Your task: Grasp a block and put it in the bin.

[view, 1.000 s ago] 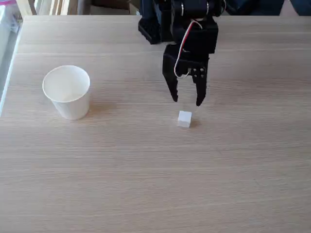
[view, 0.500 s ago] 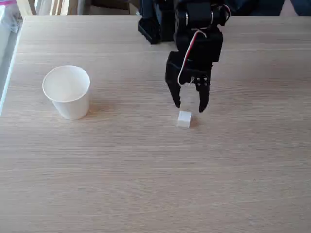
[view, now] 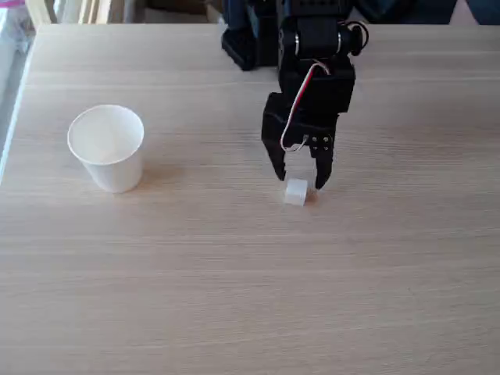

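In the fixed view, the black gripper (view: 300,183) hangs over the wooden table (view: 250,266) with its two fingers spread apart, their tips coming down on either side of the small white block (view: 295,191). The fingers hold nothing; whether they touch the block cannot be told. The block rests on the table near the middle. The white paper cup (view: 107,147) stands upright well apart, to the left.

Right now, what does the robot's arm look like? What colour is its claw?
The arm is all black and blocky, made of boxy motor parts. Its gripper has two black pointed fingers. A red and white cable loops down its front, and small screw holes dot one finger.
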Controlling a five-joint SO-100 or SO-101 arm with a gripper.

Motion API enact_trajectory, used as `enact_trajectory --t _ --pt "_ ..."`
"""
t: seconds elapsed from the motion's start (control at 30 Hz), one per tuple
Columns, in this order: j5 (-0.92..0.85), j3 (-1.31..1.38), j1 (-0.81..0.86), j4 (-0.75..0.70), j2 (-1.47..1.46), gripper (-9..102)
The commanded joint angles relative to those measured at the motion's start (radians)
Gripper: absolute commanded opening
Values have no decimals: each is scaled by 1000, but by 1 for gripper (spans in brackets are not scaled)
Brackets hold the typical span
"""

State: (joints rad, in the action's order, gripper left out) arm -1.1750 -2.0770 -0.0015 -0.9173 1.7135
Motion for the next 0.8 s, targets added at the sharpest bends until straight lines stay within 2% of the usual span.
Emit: enact_trajectory --t 0.0,0.53,0.67,0.77 --pt "-11 44 5 -8 -8 29" --pt "-20 124 3 -9 -97 28" --pt "-28 120 5 -8 -98 20" --pt "-34 110 11 -8 -89 9"
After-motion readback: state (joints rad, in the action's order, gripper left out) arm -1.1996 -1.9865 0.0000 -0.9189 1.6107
